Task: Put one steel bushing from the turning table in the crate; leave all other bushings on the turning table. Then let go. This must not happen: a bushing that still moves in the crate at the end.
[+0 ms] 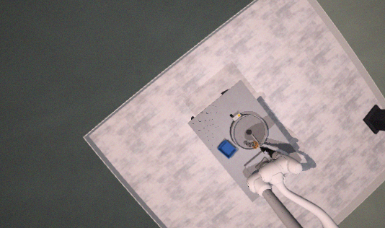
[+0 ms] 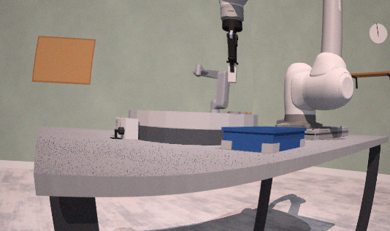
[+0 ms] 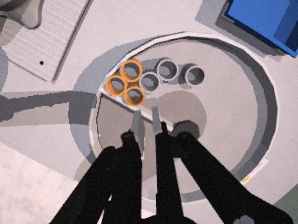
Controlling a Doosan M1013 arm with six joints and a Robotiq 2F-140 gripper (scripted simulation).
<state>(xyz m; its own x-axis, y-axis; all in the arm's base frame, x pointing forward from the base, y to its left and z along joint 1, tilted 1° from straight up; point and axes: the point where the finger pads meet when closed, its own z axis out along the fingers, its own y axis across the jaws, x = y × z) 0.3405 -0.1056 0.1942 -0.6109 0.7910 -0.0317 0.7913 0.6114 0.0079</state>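
The worktop [image 1: 231, 99] [image 2: 146, 162] looks like dull stone, with tiny dark specks on it. The crate [image 1: 226, 148] [image 2: 248, 138] [image 3: 272, 17] looks like smooth blue plastic. The grey rings [image 3: 194, 75] look like dull metal, and the orange rings [image 3: 131, 70] look like smooth copper or plastic; I cannot tell which. The arm [image 1: 274, 172] [image 2: 325, 91] looks smooth and painted white. The end effector [image 1: 266, 150] [image 2: 232, 67] [image 3: 148, 117] has black parts with a matt look.

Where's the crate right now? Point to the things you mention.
The blue crate [image 1: 227, 148] [image 2: 248, 140] [image 3: 267, 22] stands on the table beside the turning table [image 1: 231, 133] [image 2: 182, 119] [image 3: 274, 112]: lower left of it in the top view, upper right in the wrist view.
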